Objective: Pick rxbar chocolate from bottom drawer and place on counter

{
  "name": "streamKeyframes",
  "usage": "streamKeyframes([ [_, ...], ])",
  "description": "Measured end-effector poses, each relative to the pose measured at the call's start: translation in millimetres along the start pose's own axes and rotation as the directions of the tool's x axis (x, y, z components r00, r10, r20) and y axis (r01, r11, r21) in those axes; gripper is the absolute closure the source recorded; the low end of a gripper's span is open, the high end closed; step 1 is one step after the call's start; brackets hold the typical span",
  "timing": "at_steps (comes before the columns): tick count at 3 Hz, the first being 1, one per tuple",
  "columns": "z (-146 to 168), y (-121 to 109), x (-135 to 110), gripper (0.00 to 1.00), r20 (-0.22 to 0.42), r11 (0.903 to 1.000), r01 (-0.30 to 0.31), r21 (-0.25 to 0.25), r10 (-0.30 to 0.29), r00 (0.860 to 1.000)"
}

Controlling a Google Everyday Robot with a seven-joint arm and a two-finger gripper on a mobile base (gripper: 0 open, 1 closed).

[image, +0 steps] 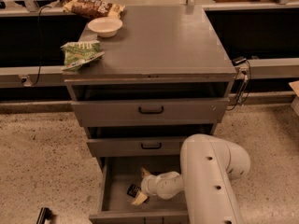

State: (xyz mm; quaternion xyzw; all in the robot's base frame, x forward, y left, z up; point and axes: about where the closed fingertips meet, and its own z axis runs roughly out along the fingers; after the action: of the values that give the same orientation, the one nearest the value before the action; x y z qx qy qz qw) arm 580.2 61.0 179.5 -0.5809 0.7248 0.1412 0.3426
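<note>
The bottom drawer [108,190] is pulled open below two shallower grey drawers. The rxbar chocolate [133,190], a small black wrapper, lies on the drawer floor left of centre. My gripper [141,186] reaches down into the drawer from the right on a white arm. It is open: one pale fingertip [145,173] is behind the bar and the other [139,199] is in front of it. The bar lies just left of the gap between them. The counter [163,41] is the grey cabinet top.
On the counter's left side are a green snack bag [79,54], a white bowl [105,26] and a brown-and-yellow snack bag [93,7]. My white arm housing [210,181] covers the drawer's right part. A speckled floor surrounds the cabinet.
</note>
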Motion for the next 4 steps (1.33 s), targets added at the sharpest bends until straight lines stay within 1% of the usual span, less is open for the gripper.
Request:
streamKeyframes([
  [1, 22, 14, 12, 0.00, -0.002, 0.9999, 0.001, -0.017, -0.001, 1.000],
  [2, 36, 14, 27, 0.13, -0.017, 0.9999, -0.006, -0.009, 0.005, 1.000],
  [3, 43, 6, 42, 0.33, -0.039, 0.9997, -0.022, 0.013, 0.023, 0.999],
  [4, 46, 5, 51, 0.56, -0.048, 0.9988, -0.043, 0.022, 0.044, 0.998],
])
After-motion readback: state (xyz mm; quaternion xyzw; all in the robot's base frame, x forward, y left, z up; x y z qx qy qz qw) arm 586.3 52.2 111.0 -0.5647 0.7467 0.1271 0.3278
